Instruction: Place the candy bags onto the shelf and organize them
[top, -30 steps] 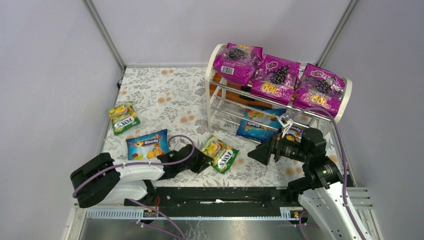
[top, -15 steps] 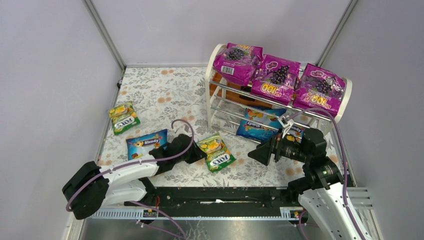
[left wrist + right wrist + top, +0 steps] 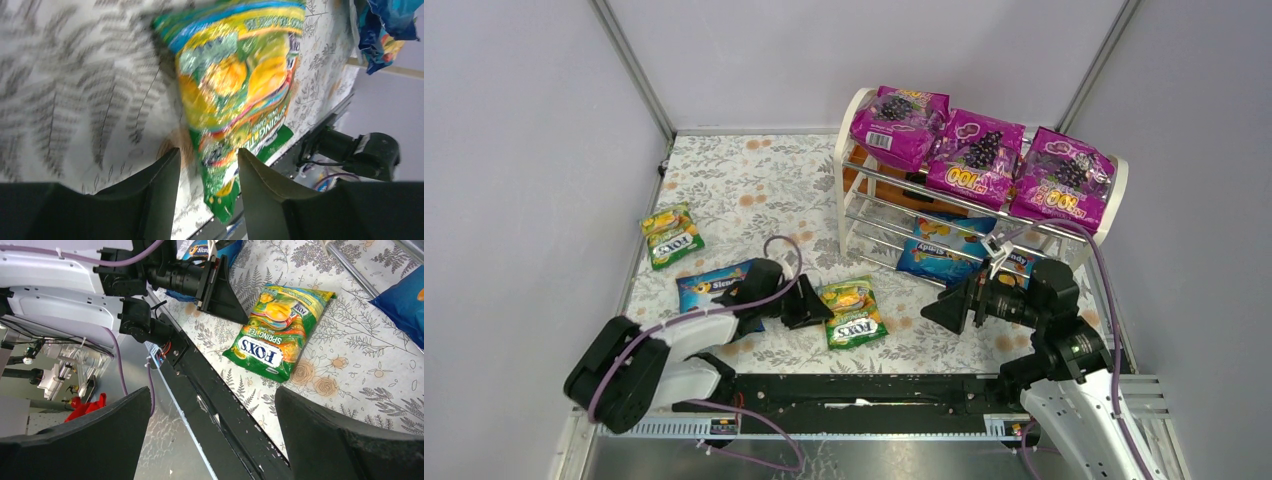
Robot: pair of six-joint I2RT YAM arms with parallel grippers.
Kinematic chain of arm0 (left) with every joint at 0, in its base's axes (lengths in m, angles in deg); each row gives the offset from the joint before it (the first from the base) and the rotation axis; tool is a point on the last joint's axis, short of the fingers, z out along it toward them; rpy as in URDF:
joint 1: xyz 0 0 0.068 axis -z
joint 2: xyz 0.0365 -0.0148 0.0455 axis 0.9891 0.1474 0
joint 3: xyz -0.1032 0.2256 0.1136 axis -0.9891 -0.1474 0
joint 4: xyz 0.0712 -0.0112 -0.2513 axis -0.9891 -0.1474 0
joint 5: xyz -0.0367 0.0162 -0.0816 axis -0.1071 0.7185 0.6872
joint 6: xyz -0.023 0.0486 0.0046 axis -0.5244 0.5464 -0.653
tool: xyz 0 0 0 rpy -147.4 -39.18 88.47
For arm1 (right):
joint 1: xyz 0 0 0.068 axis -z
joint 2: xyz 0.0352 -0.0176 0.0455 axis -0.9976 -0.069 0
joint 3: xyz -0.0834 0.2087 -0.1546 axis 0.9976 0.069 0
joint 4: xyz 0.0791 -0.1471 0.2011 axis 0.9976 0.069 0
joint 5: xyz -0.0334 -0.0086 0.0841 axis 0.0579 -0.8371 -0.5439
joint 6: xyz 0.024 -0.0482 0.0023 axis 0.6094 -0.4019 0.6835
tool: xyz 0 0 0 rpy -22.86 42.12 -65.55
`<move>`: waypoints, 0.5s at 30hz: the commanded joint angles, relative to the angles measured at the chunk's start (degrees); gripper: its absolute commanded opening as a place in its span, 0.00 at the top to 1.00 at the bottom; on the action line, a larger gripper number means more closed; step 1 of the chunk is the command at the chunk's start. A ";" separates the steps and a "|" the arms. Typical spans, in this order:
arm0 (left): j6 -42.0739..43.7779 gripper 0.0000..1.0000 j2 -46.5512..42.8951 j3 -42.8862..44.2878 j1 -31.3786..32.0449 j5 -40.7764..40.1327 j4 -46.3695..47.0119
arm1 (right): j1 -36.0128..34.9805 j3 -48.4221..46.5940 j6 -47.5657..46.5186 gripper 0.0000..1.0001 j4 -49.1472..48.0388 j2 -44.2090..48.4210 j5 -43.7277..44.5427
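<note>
Your parted left fingers (image 3: 155, 195) sit at the left edge of the centre FOX'S bag (image 3: 852, 315), whose length runs up-frame; right fingers (image 3: 90, 440) gape empty.

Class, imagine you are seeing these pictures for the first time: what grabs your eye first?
Three magenta grape bags in a row on the top tier of the shelf stand out first. Next comes the green FOX'S bag lying flat on the floral table, the left gripper open right beside it.

Overhead camera looks steeply down at the table (image 3: 744, 190); both wrist cameras, low and close, share the FOX'S bag (image 3: 852, 312).
</note>
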 commanded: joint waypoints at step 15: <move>-30.87 0.35 1.06 -4.08 20.70 -36.57 5.21 | -0.04 -4.10 -0.03 0.00 -1.29 1.55 -0.20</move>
